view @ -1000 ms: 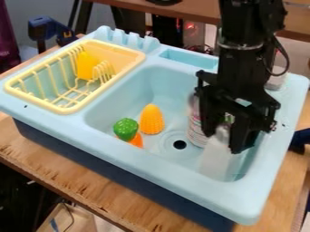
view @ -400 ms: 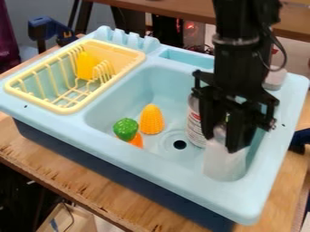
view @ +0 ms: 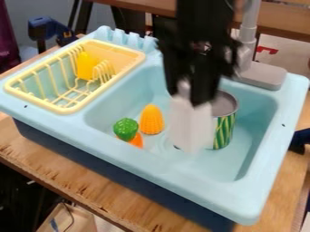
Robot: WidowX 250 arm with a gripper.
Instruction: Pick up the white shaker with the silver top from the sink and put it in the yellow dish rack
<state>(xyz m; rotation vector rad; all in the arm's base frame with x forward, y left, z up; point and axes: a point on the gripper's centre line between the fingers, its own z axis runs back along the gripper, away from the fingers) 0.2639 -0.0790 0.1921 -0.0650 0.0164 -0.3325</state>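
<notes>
1 black 2-finger gripper (view: 193,96), clamped on 1 whitish plastic bottle (view: 191,124); 1 green-striped cylindrical metal can (view: 225,131), bottle's 3 o'clock.

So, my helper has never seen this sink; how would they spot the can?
Start at the light blue sink and find the gray faucet base at its back right. Just below that in the view, the can stands beside the white bottle held by the claw. Green and yellow stripes set it apart from that plain bottle.
</notes>
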